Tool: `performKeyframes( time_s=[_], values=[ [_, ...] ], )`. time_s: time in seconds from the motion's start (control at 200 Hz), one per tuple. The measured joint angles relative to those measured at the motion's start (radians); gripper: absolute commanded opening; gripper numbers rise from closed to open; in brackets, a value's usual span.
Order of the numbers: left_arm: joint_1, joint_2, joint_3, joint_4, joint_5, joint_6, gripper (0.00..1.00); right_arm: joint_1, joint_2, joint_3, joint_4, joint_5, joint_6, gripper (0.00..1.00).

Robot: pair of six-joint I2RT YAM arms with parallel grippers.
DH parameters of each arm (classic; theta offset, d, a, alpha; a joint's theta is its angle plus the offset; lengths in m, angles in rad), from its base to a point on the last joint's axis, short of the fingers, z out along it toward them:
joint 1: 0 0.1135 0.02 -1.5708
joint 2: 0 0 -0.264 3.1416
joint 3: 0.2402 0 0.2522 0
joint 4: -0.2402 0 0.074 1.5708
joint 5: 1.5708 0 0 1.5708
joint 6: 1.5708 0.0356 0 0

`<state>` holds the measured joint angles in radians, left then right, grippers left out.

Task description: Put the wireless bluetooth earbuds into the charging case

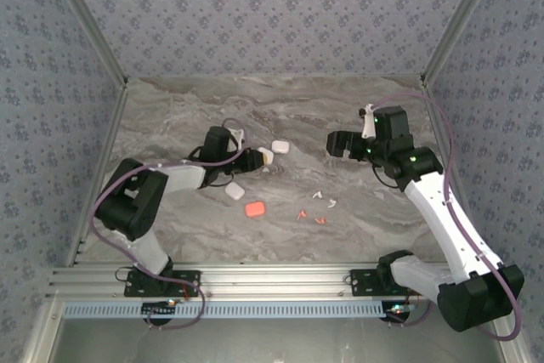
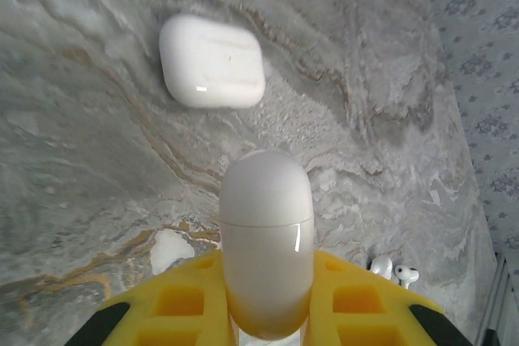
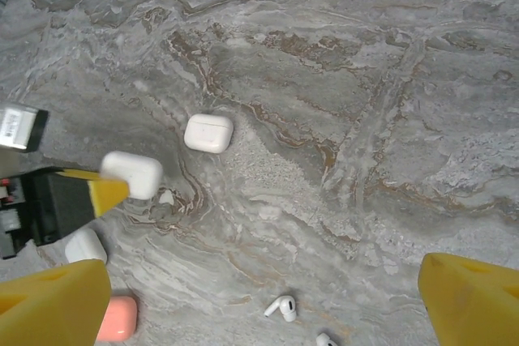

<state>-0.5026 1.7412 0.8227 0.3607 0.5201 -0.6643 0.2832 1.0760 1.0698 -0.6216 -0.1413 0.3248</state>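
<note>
Left wrist view: left pincer (image 2: 266, 313) clamped narrow on case (image 2: 266, 232), lid shut and seam forward, probably steadied for loading. Lid needs opening first. Second case (image 2: 212, 61) lies ahead on bench (image 2: 389, 119). Two white buds (image 2: 381, 266) loose on bench, just right of pincer. Right pincer (image 1: 338, 144) spread wide and empty above bench, likely free to fetch a bud. Red buds (image 1: 310, 217) too small to make out shape. Pink case (image 1: 254, 209) near them. Held case's rear end hidden between fingers; contact with bench unclear.

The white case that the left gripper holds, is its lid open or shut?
Shut. In the left wrist view the case, clamped in the left gripper, shows only a thin seam across it; no lid stands up.
</note>
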Motion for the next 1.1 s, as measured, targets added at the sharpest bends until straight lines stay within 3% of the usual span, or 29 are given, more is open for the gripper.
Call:
performKeyframes(
  time_s=[0.16,0.41,0.545,0.75,0.909,1.099],
  values=[
    [-0.059,0.073,0.059,-0.003,0.01,-0.063,0.01,-0.008,-0.006,-0.011,-0.001,0.0,0.0,1.0],
    [-0.088,0.154,0.076,0.009,-0.011,-0.162,0.12,-0.018,-0.006,-0.019,-0.001,0.0,0.0,1.0],
    [-0.087,0.157,0.078,0.018,-0.026,-0.187,0.34,-0.025,-0.006,-0.02,-0.001,-0.001,0.0,1.0],
    [-0.087,0.145,0.078,0.007,-0.052,-0.193,0.59,-0.044,-0.006,-0.02,-0.001,-0.008,0.0,1.0],
    [-0.072,0.077,0.073,-0.071,-0.104,-0.149,0.71,-0.055,-0.015,-0.02,0.002,-0.035,-0.002,1.0],
    [-0.012,-0.117,0.041,-0.176,-0.174,-0.08,0.8,-0.049,-0.026,-0.023,0.048,-0.074,-0.01,1.0]
  ],
)
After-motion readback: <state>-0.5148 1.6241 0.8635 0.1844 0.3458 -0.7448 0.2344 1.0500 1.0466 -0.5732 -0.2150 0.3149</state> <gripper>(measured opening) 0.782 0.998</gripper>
